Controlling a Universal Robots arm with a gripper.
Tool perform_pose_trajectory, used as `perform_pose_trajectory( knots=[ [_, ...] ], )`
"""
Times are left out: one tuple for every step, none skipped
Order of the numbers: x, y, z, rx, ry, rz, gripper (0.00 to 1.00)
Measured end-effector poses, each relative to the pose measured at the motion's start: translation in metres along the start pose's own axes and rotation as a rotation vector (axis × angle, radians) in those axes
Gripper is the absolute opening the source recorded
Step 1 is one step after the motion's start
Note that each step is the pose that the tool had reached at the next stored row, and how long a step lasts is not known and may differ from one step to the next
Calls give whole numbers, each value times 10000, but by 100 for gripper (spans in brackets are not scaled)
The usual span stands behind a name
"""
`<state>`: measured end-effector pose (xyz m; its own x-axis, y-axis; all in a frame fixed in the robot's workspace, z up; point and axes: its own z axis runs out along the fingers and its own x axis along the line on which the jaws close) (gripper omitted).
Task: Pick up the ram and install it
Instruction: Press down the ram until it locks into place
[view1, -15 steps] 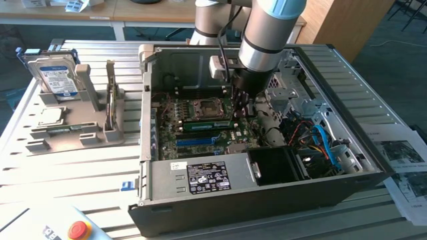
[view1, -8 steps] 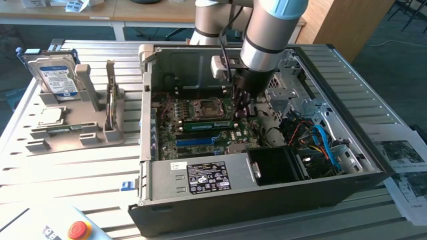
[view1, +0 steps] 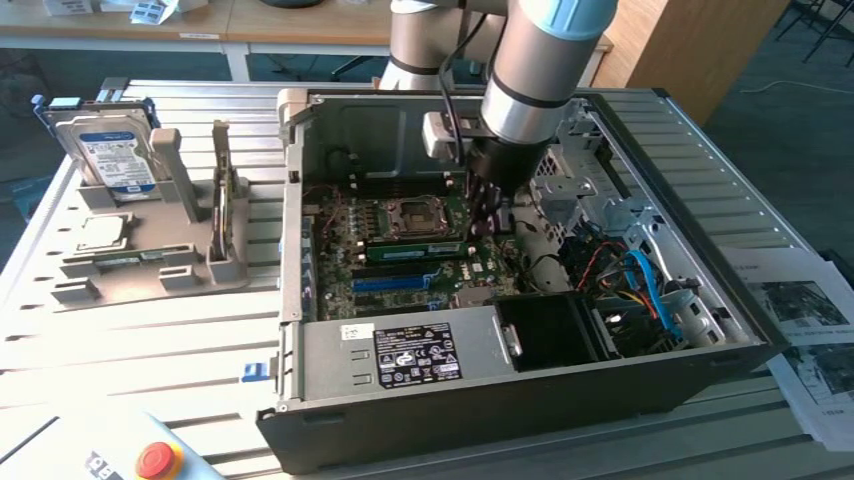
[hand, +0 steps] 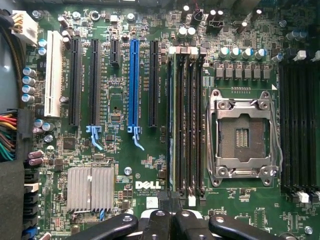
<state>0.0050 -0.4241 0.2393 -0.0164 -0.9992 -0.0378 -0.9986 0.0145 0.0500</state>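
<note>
- Pincer (hand: 172, 220) closed, fingertips pressed together low over the motherboard (hand: 125, 165) inside the open computer case (view1: 400, 420), nothing visibly gripped.
- Ram (hand: 172, 120) seated on edge in a black memory slot directly ahead of the pincer tips (thin green strip in the wrist view), beside the empty processor socket (hand: 242, 135).
- In the exterior view, ram (view1: 414, 251) seen as a green stick just below the socket, close to the pincer (view1: 483, 200).
- Second bank of black slots (hand: 300, 125) beyond the socket, far from the pincer.
- Holder stand (view1: 220, 215) on the desk (view1: 134, 340), well apart from the pincer, next to a hard drive (view1: 114, 150).
</note>
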Motion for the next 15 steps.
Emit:
perform_pose_trajectory(
  knots=[
    [0,-1,5,0,-1,-1,10],
    [0,-1,11,0,-1,0,10],
    [1,-1,18,0,0,-1,10],
    [1,-1,26,0,1,0,10],
    [1,-2,33,0,0,0,10],
    [2,-2,33,-1,2,0,10],
    [1,-2,33,0,2,0,10],
    [2,-2,33,0,2,0,10],
    [1,-2,34,0,2,0,10],
    [-2,-3,37,1,-2,-1,10],
    [-10,-2,39,1,-2,-1,10],
    [-22,-2,42,1,-1,0,10],
    [-36,-2,44,1,1,0,10],
    [-50,-2,47,0,1,0,10],
    [-59,-2,49,0,0,0,10]
  ],
)
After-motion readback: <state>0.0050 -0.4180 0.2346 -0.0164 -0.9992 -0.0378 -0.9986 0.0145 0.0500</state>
